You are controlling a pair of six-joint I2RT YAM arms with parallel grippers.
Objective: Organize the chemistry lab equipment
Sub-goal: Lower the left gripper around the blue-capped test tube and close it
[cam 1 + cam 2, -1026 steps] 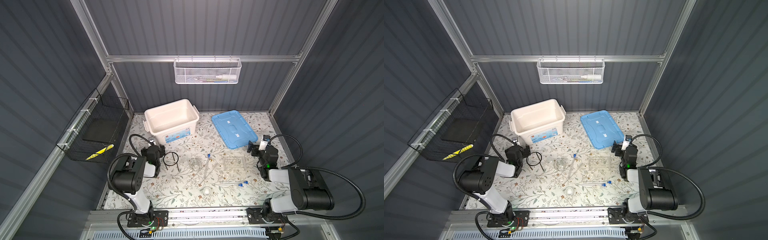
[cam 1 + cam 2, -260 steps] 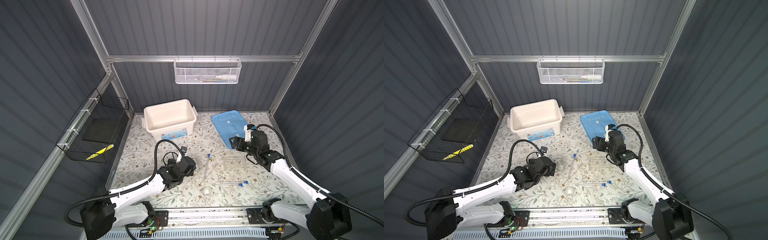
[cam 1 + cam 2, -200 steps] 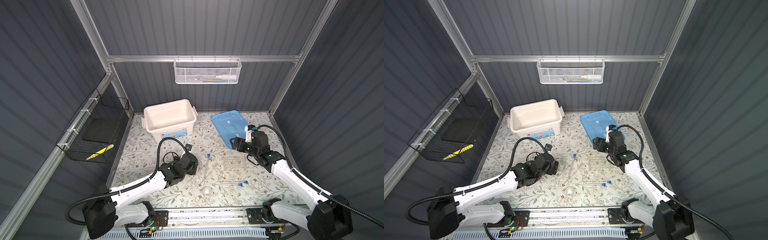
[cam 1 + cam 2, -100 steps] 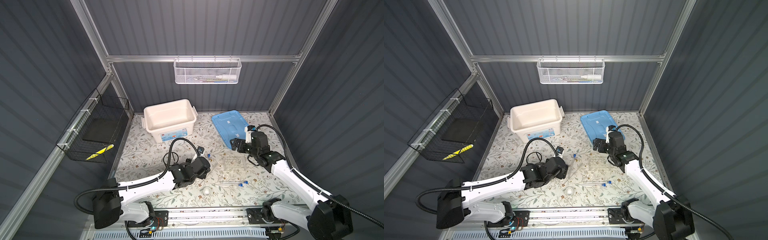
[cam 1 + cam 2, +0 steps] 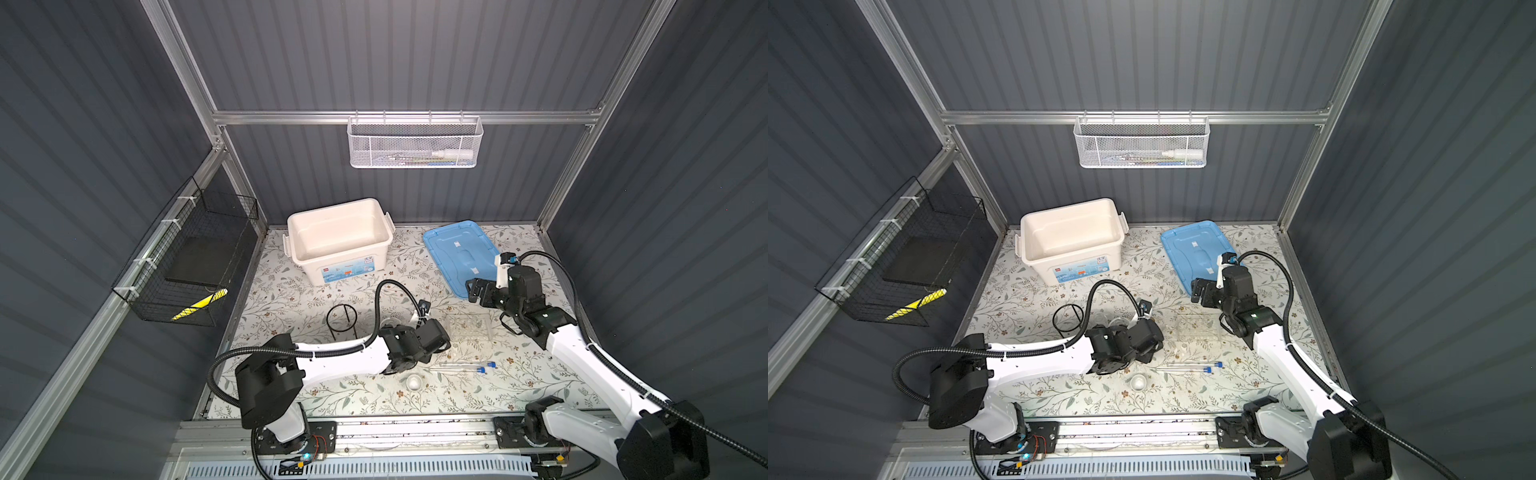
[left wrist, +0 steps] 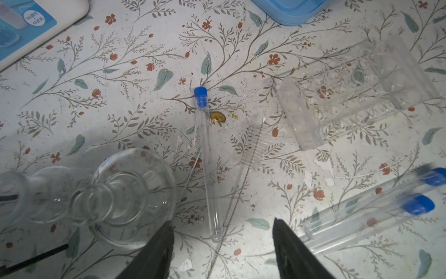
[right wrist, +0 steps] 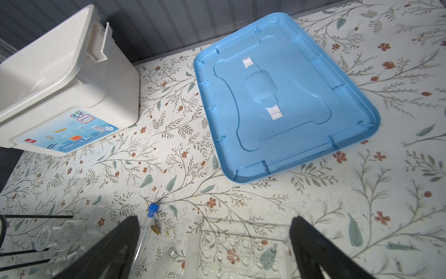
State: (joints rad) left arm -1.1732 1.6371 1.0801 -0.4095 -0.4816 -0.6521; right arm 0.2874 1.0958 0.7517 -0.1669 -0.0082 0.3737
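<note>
L claw open, empty, straddling round end of tube lying flat mid-table btwn flask on left & rack on right: drop square, pinch glass only, avoid brush just beside; R claw wide open, empty, above rack.

My left arm and right arm wear white shells, black joints, ribbed black cables; I see tapered black fingers

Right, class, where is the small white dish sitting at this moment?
In both top views the small white dish sits low and near the middle, just below and left of the two blue-capped test tubes.
</note>
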